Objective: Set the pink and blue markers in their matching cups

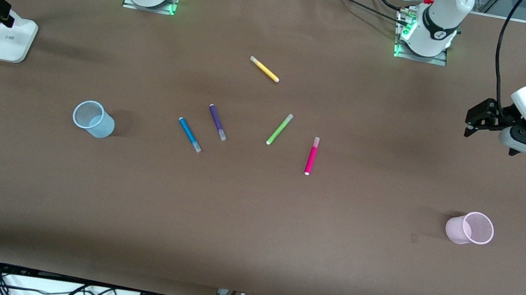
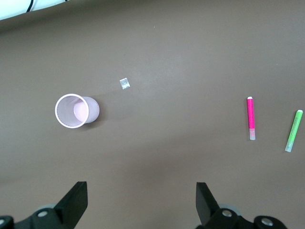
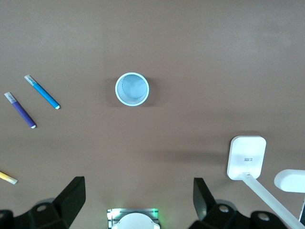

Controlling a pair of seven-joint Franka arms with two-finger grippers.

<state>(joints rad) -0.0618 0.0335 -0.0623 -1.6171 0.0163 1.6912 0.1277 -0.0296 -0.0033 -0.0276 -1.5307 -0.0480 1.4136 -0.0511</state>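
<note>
The pink marker (image 1: 311, 156) (image 2: 250, 119) and the blue marker (image 1: 189, 134) (image 3: 43, 92) lie flat in the middle of the table. The pale blue cup (image 1: 93, 118) (image 3: 132, 88) stands upright toward the right arm's end. Toward the left arm's end, nearer the front camera, stands the pale pink cup (image 1: 471, 228) (image 2: 76, 110). My left gripper (image 1: 472, 129) (image 2: 141, 187) hangs open and empty over bare table at its own end. High over the table between its base and the blue cup, my right gripper (image 3: 138, 186) is open and empty; the front view shows it at its left edge.
A purple marker (image 1: 218, 122) lies beside the blue one, a green marker (image 1: 279, 129) beside the pink one, and a yellow marker (image 1: 264, 69) closer to the bases. A white stand (image 1: 12, 40) sits at the right arm's end. A tape scrap (image 2: 125, 83) lies near the pink cup.
</note>
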